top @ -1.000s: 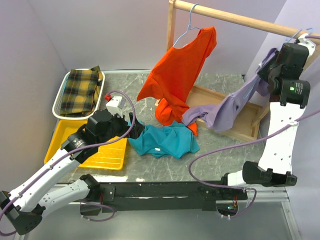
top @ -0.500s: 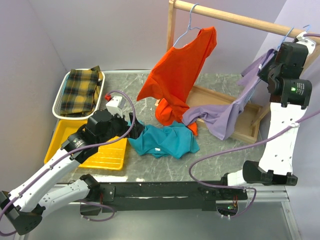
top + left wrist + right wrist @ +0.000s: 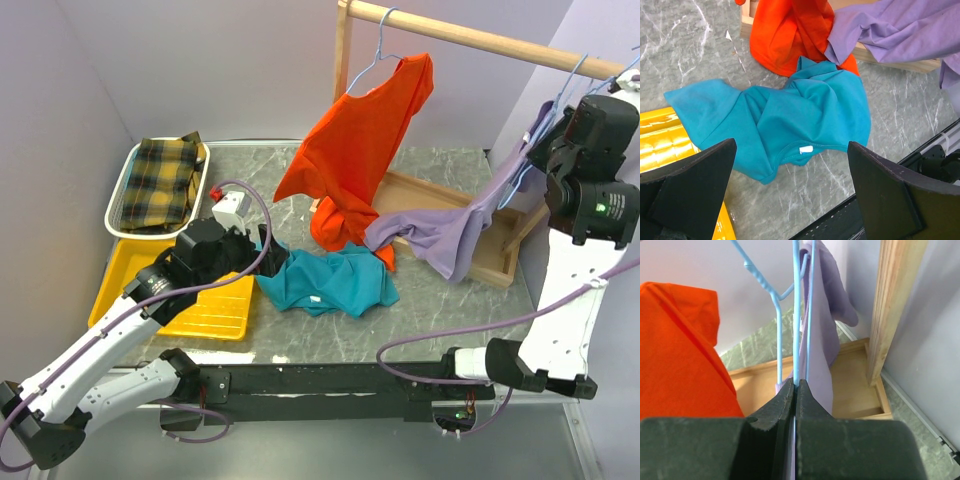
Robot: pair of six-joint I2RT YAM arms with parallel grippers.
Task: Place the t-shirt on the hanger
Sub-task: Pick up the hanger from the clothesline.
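The teal t-shirt (image 3: 330, 282) lies crumpled on the marble table, collar tag up (image 3: 805, 115). My left gripper (image 3: 262, 255) hovers at its left edge, jaws wide open around nothing (image 3: 790, 150). My right gripper (image 3: 545, 150) is high at the right, by the wooden rod (image 3: 480, 38), shut (image 3: 795, 385) on a pale-blue wire hanger (image 3: 795, 315). That hanger is empty; the lilac shirt (image 3: 450, 225) hangs on another. The task's own hanger is in view.
An orange shirt (image 3: 360, 140) hangs from the rod on another wire hanger and drapes onto the teal shirt's far edge. The rack's wooden base tray (image 3: 500, 255) is at the right. A yellow tray (image 3: 215, 310) and a white basket (image 3: 125, 190) with plaid cloth stand left.
My right gripper has shifted right and slightly up along the rod with the hanger, and the lilac shirt swung with it. The left arm and teal shirt have not moved.
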